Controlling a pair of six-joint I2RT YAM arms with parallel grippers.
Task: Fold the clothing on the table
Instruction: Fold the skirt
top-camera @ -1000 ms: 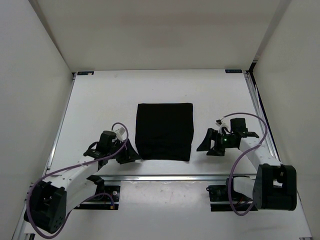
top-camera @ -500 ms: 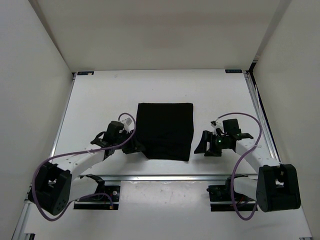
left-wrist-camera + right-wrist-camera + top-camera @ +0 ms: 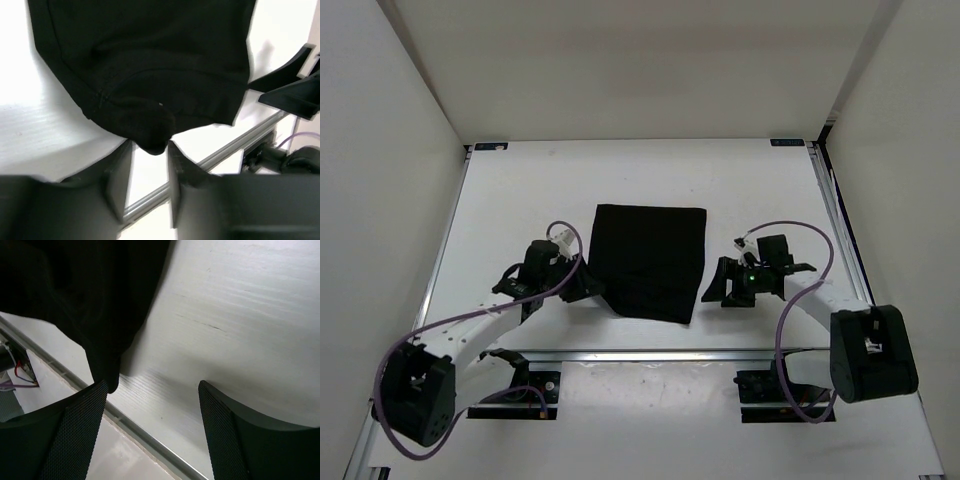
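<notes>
The clothing (image 3: 650, 258) is a plain black, roughly square fold lying mid-table (image 3: 520, 190). My left gripper (image 3: 590, 292) is at its near left corner. In the left wrist view the corner of the clothing (image 3: 150, 60) bulges between the narrow fingertips of the left gripper (image 3: 150, 147), pinched there. My right gripper (image 3: 717, 295) sits just off the near right corner. In the right wrist view the right gripper (image 3: 152, 384) stands wide open, and the corner of the clothing (image 3: 75, 290) hangs at one fingertip (image 3: 95, 395), not between the pads.
A silver rail (image 3: 650, 352) runs along the table's near edge, just on the near side of both grippers, and also shows as the rail (image 3: 225, 150) in the left wrist view. White walls close in the left, right and far sides. Purple cables loop over both arms.
My left gripper moved up and toward the far side at the near left corner and narrowed on it; that corner has shifted and the near edge now slants. My right gripper moved left toward the near right corner.
</notes>
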